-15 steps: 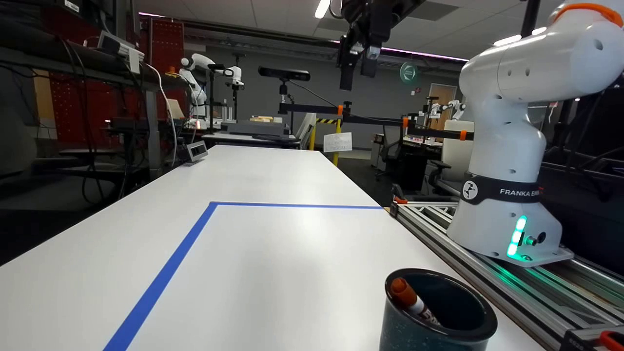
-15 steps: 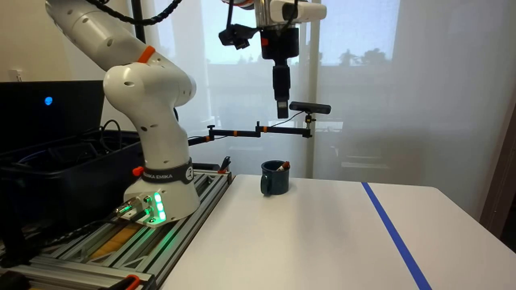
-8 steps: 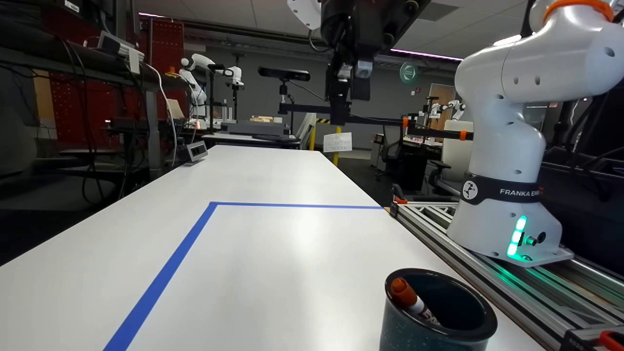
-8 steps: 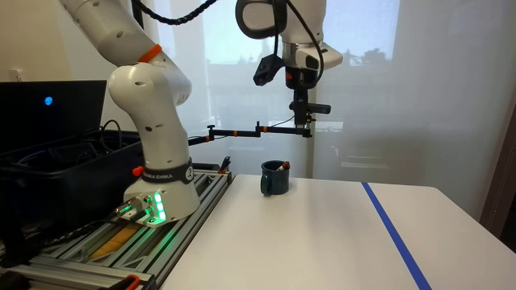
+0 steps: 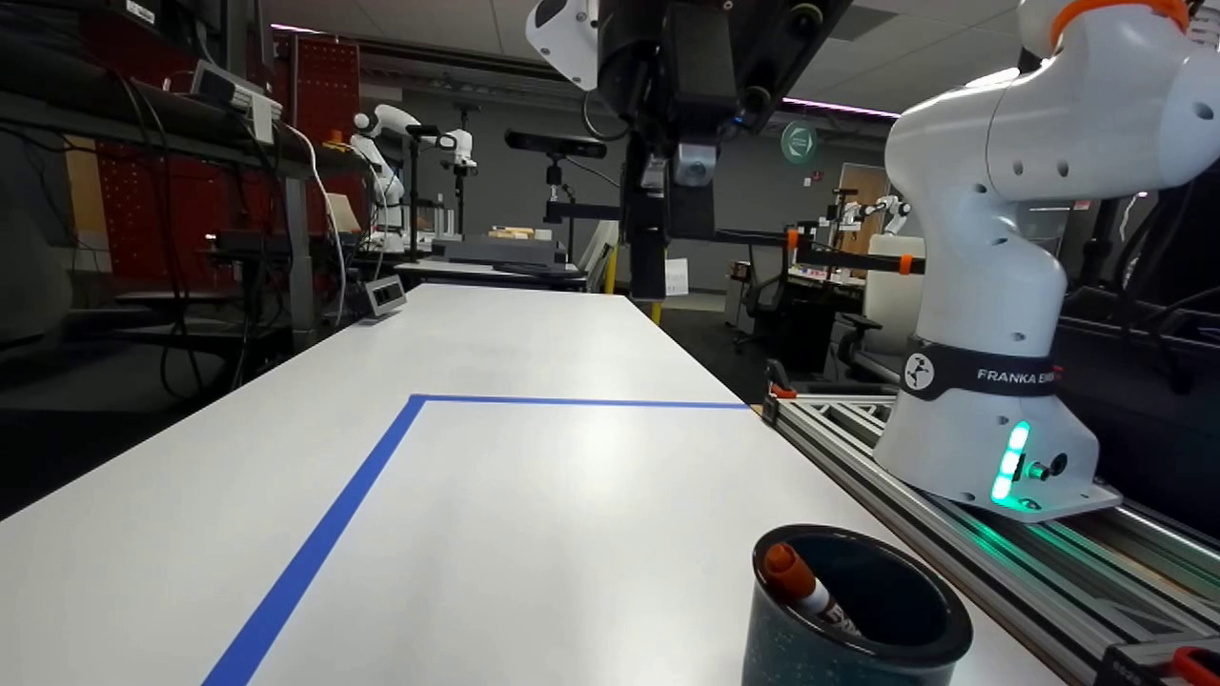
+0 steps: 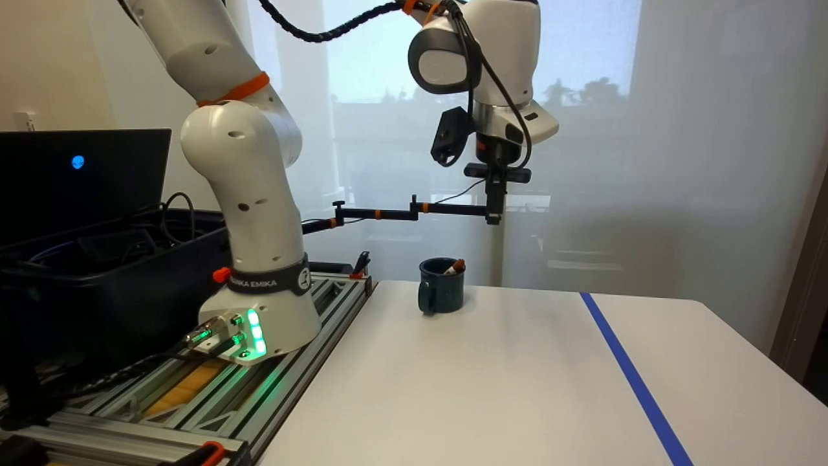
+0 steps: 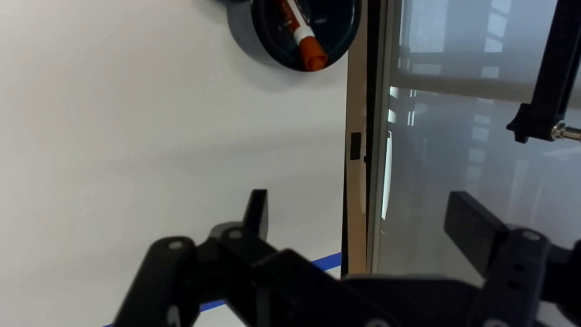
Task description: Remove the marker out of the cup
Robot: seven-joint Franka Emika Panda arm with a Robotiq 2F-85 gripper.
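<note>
The dark teal cup [image 5: 848,667] stands upright on the white table. It also shows in an exterior view [image 6: 445,294] and at the top of the wrist view [image 7: 245,34]. The marker [image 5: 799,583] leans inside the cup with its red-orange cap at the rim; it also shows in an exterior view [image 6: 457,266] and in the wrist view [image 7: 305,37]. Its lower end is out of sight in all three views. My gripper [image 5: 671,250] hangs well above the table, higher than the cup and off to one side of it. In the wrist view my gripper [image 7: 358,197] is open with nothing between its fingers.
The white table [image 6: 550,375] carries blue tape lines [image 6: 637,382]. The table edge [image 7: 356,181] runs close by the cup, with a window blind beyond. A black camera arm [image 6: 388,213] with a camera reaches out behind the gripper. The cup's handle [image 6: 425,298] sticks out to one side.
My gripper has come down and turned. It has moved right in one exterior picture and slightly left, looking larger, in the other. The cup and marker have not moved.
</note>
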